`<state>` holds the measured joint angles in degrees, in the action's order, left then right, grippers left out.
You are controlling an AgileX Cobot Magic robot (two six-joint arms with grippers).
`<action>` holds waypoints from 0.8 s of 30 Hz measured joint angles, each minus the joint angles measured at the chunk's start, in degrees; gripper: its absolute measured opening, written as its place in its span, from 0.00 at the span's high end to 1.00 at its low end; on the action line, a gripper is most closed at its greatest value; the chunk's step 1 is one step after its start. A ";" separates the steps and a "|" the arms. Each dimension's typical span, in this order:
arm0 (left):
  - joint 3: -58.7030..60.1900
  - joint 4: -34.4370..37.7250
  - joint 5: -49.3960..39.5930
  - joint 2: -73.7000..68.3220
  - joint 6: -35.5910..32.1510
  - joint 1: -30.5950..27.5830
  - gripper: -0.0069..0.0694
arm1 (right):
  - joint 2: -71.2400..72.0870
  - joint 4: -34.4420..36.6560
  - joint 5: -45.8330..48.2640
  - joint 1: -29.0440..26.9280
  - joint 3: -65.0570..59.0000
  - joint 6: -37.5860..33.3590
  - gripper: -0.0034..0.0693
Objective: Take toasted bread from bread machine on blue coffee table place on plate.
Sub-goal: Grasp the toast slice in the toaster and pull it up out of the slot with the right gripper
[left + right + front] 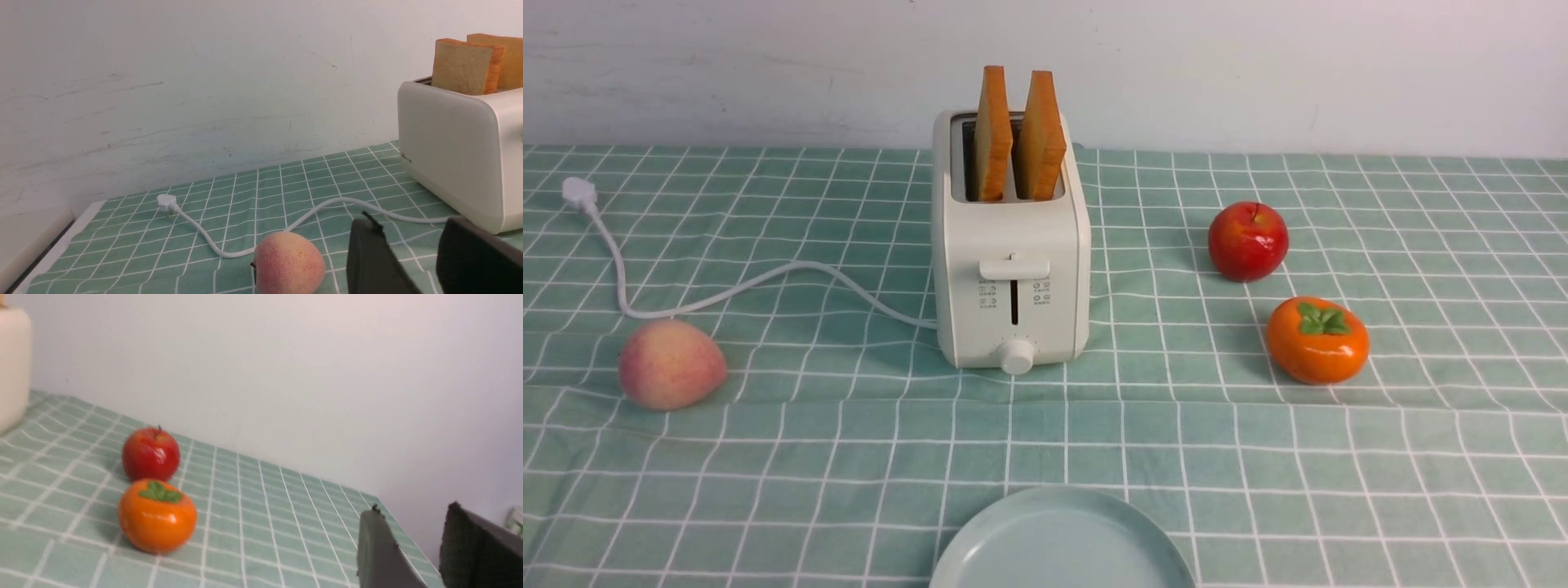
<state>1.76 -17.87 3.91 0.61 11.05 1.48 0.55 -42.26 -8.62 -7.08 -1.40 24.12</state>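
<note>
Asking plainly, Mei: has any toast reached the dish yet?

None, Tom. The two square, golden-tan slices of toasted bread (994, 139) stand upright side by side, one in each slot of the cream-white, boxy bread machine (1013, 278), with their upper halves poking out of the top. The round, pale blue-green plate (1062, 545) sits bare at the near edge of the blue coffee table (849, 457), which is covered by a mint cloth with a white grid. The plate is directly in front of the bread machine and well apart from it.

And the arms?

Neither appears in the front view. From its own wrist camera, the left gripper (410, 232) has its dark fingers spread with nothing between them, well above the cloth beside a pink-yellow peach (670, 363) and the bread machine's white cord (768, 282). The right gripper (412, 522) is likewise parted and empty, out past a shiny red apple (1248, 241) and an orange persimmon with a green leafy cap (1316, 339).

So how far along are we?

At the very start, I'd judge. Nothing is grasped, so both slices need lifting straight up out of the slots and carrying forward to the plate. The fruit looks like clutter to steer around.
</note>
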 joint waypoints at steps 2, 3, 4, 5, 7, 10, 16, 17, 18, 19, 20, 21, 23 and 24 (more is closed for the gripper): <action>0.00 0.76 0.68 0.00 2.08 0.00 0.60 | 0.00 -0.22 -4.43 0.00 0.00 2.40 0.62; 0.00 2.17 1.43 0.00 5.54 0.00 0.60 | 0.00 -0.37 -8.63 0.00 0.00 4.43 0.62; 0.00 2.47 1.69 0.00 7.02 0.00 0.60 | 0.00 -0.37 -10.26 0.00 0.00 5.21 0.62; 0.00 5.19 2.85 0.00 13.19 0.00 0.60 | 0.00 -0.37 -15.44 0.00 0.00 7.67 0.62; 0.00 8.64 5.43 0.00 22.97 0.00 0.60 | 0.00 0.42 -26.20 0.00 0.00 13.35 0.62; 0.00 10.78 8.77 0.00 31.82 0.00 0.60 | 0.00 3.16 -32.55 0.00 0.00 18.67 0.62; -0.45 11.53 20.37 -0.15 38.63 0.00 0.60 | 0.02 19.87 -21.39 0.00 6.78 30.58 0.62; -2.24 11.53 22.00 -1.45 39.24 0.00 0.60 | -0.23 25.03 -11.56 0.00 11.48 31.17 0.62; -4.05 11.53 22.28 -2.55 39.29 0.00 0.60 | -0.76 26.83 -7.45 0.00 14.75 31.02 0.62; -6.30 11.53 22.40 -4.69 39.36 0.00 0.60 | -2.28 28.52 -2.30 0.00 18.20 30.31 0.62; -8.91 11.31 22.15 -6.78 39.36 0.00 0.60 | -3.67 28.94 0.38 0.00 21.70 29.42 0.62; -11.90 10.92 21.55 -8.56 39.36 0.00 0.60 | -5.72 29.00 2.87 0.00 25.18 27.98 0.62; -18.55 8.54 18.20 -13.10 39.24 0.00 0.60 | -10.45 27.77 6.16 0.00 32.11 24.74 0.62; -21.24 6.95 16.20 -15.29 39.23 0.00 0.60 | -12.47 26.70 7.50 0.00 34.89 23.59 0.62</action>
<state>-19.47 -10.92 20.11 -14.68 50.27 1.48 -11.92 -15.57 -1.12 -7.08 33.49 47.71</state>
